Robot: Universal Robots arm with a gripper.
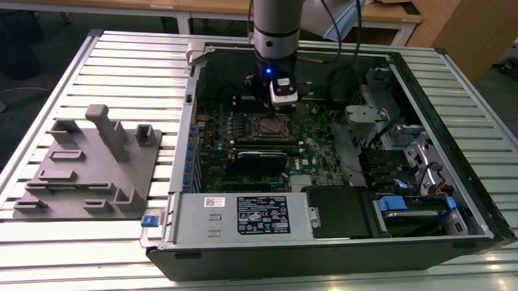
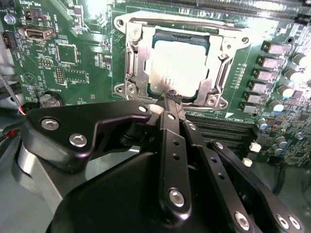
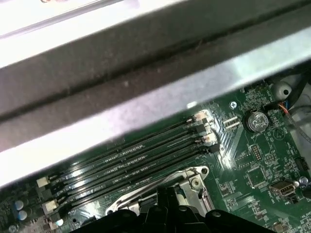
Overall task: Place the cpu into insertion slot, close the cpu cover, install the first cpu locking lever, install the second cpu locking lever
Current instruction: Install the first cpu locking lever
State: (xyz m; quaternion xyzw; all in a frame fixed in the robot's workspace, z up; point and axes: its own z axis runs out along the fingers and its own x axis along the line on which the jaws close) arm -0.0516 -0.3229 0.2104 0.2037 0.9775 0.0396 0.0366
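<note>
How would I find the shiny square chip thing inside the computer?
Look into the open computer case on the slatted table and find the green circuit board. Near its middle, just beyond the gripper, sits the cpu, framed by the silver cpu cover. It is the one flat, silver-grey square there; the black slots nearby are long and thin.

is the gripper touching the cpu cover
Cannot tell. In the second wrist view the gripper tip overlaps the cpu cover's near edge, but neither contact nor gap shows plainly.

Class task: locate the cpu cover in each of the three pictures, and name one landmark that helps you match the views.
Exterior view: cpu cover lies mid-board, just below the gripper.
Second wrist view: around the cpu, above the fingertips.
First wrist view: one corner by the fingers.
Shared landmark: long black memory slots.
</note>
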